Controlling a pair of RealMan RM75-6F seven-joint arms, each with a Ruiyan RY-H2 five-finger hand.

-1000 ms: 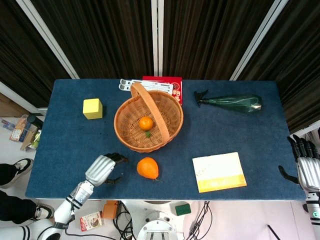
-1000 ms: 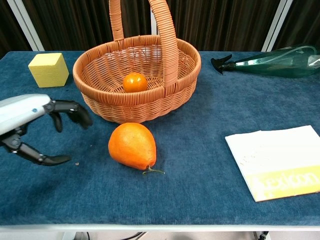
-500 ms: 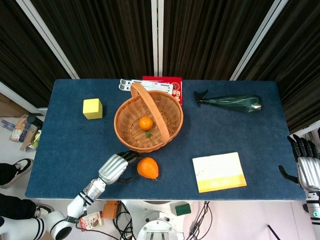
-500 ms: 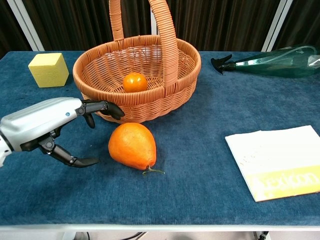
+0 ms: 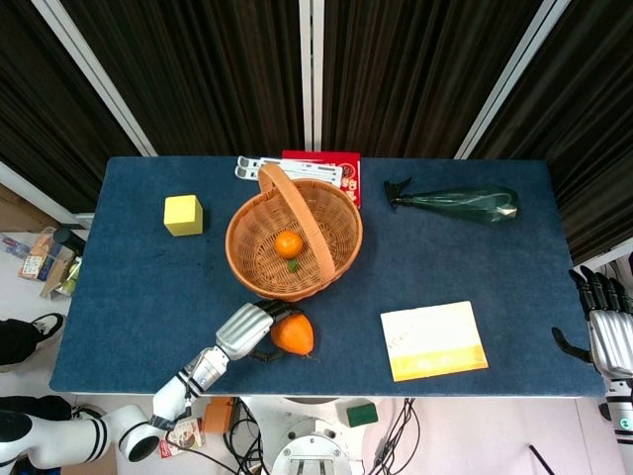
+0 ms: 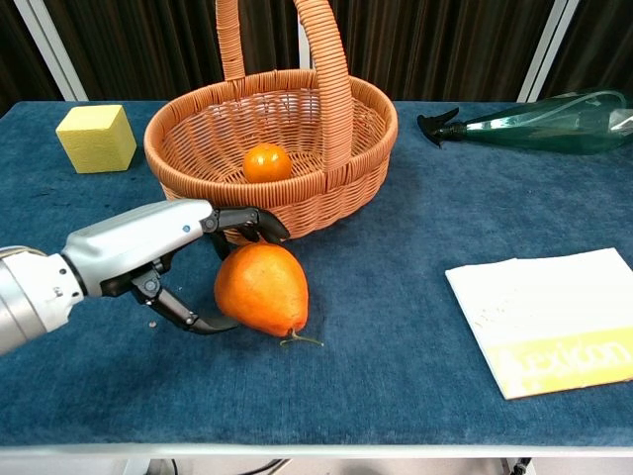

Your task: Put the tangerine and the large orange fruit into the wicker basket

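Change: left hand (image 5: 247,330) has slid in from the table's near-left part and now reaches the large orange fruit (image 5: 293,333), which has not shifted.
Head view, left hand: its fingers lie around the fruit's left side, touching it or close to it; from above I cannot tell whether they press it.
Head view, basket: the wicker basket (image 5: 242,259) sits mid-table with the tangerine (image 5: 289,243) already inside on its floor; the fruit lies on the blue table (image 5: 138,297) just in front of the basket.
Head view, right hand: it (image 5: 605,334) hangs off the table's right edge, fingers apart, holding nothing.
Chest view, left hand: the hand (image 6: 148,247) is spread, upper fingers (image 6: 247,220) arched over the fruit's (image 6: 263,289) top, thumb hooked low at its near-left side; the fruit rests on the cloth, not lifted.
Chest view, basket: the tangerine (image 6: 266,163) shows behind the basket's (image 6: 188,203) front wall.
Progress: I judge it half done; what remains is closing on the big fruit and carrying it over the rim, clear of the handle.
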